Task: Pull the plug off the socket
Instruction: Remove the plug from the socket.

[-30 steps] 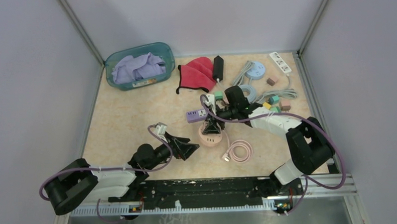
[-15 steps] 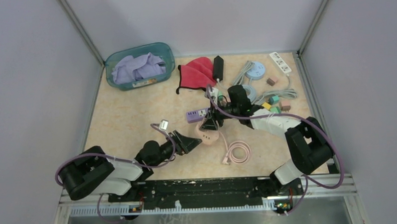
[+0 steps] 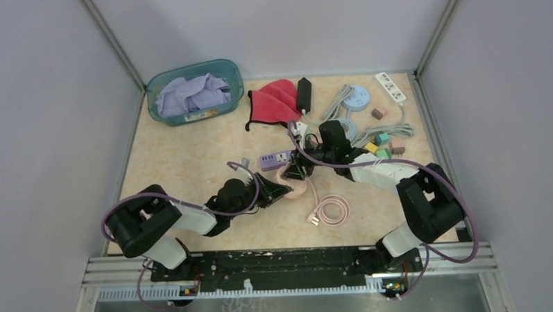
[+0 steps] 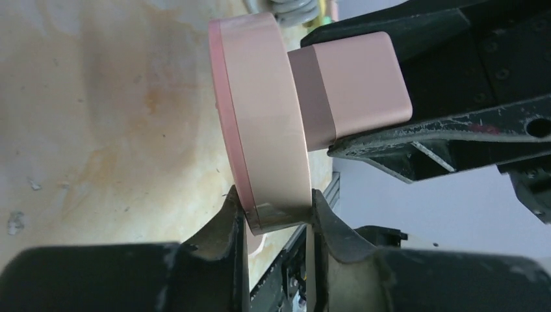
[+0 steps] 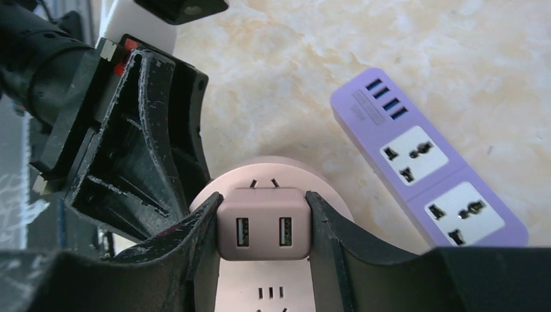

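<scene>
The socket (image 3: 295,188) is a round pink disc held up over mid-table, with a pink two-port USB plug (image 5: 263,232) seated in its face. My right gripper (image 5: 263,209) is shut on the plug, one finger on each side. In the left wrist view the socket (image 4: 266,123) stands edge-on with the plug (image 4: 354,88) sticking out to the right between the right gripper's black fingers (image 4: 448,133). My left gripper (image 4: 276,203) is shut on the socket's rim, coming in from the left (image 3: 280,191). The plug's pins are hidden.
A purple power strip (image 3: 274,159) lies just behind the socket. A coiled pink cable (image 3: 331,211) trails to its right. Further back are a red cloth (image 3: 275,100), a black adapter (image 3: 303,94), a teal basket (image 3: 195,91), a white power strip (image 3: 391,87) and small blocks (image 3: 381,138).
My left arm has reached right to the socket and its jaws have closed from wide open onto the rim. The right gripper has kept its hold on the plug.
</scene>
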Tool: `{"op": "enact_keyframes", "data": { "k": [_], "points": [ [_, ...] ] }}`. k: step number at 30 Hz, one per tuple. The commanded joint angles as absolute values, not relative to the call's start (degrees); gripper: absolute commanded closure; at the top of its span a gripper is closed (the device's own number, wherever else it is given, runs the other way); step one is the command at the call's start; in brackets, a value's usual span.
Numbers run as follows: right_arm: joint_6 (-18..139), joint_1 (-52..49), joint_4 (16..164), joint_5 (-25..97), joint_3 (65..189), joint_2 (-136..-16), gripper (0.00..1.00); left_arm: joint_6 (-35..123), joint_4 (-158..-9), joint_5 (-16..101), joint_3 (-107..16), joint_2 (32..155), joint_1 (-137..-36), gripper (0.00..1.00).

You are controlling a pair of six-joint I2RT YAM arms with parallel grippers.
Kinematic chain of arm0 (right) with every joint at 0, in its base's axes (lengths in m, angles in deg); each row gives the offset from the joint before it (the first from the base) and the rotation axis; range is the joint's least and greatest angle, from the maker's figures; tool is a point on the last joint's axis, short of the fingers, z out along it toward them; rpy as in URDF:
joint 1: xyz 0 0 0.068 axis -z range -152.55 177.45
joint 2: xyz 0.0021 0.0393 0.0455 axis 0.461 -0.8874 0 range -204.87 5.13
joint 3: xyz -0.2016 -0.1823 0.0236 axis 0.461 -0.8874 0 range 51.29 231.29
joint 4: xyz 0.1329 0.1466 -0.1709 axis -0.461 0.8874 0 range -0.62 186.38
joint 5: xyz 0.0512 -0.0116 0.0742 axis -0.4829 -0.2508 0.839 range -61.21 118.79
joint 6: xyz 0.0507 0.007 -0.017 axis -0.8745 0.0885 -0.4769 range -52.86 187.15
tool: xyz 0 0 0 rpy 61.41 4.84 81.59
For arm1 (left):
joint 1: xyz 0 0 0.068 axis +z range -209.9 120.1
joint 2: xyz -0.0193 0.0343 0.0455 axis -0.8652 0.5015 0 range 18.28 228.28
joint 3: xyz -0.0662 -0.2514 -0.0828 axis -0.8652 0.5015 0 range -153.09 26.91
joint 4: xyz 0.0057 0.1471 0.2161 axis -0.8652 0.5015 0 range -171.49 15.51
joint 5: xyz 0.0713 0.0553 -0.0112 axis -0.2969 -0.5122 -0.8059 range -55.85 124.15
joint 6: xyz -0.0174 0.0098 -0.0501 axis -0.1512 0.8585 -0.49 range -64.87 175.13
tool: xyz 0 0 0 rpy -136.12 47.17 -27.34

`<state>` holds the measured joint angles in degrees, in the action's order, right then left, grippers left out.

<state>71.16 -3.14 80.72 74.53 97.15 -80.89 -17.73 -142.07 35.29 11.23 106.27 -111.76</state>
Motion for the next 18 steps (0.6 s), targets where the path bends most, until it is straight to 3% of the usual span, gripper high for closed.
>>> {"op": "enact_keyframes", "data": {
  "k": [1,5,10,13,18],
  "points": [
    [72.43,-6.33,76.83,72.96,97.58,-77.76,1.00,-14.75,-132.08,36.89,5.44,106.85,-111.65,0.94],
    [73.09,-10.70,75.81,67.54,96.98,-77.50,1.00,-13.22,-129.32,35.82,5.25,105.91,-111.63,0.98],
    [58.45,-12.08,63.34,58.03,93.36,-76.83,1.00,-13.52,-131.35,35.32,7.30,105.26,-111.58,1.00],
    [58.26,-11.88,63.36,52.20,93.63,-76.41,1.00,-14.99,-136.62,35.33,10.30,105.32,-111.23,1.00],
    [59.34,-6.74,61.88,63.00,92.67,-76.71,1.00,-16.59,-144.00,35.00,15.05,105.07,-109.86,1.00]
  ]
}}
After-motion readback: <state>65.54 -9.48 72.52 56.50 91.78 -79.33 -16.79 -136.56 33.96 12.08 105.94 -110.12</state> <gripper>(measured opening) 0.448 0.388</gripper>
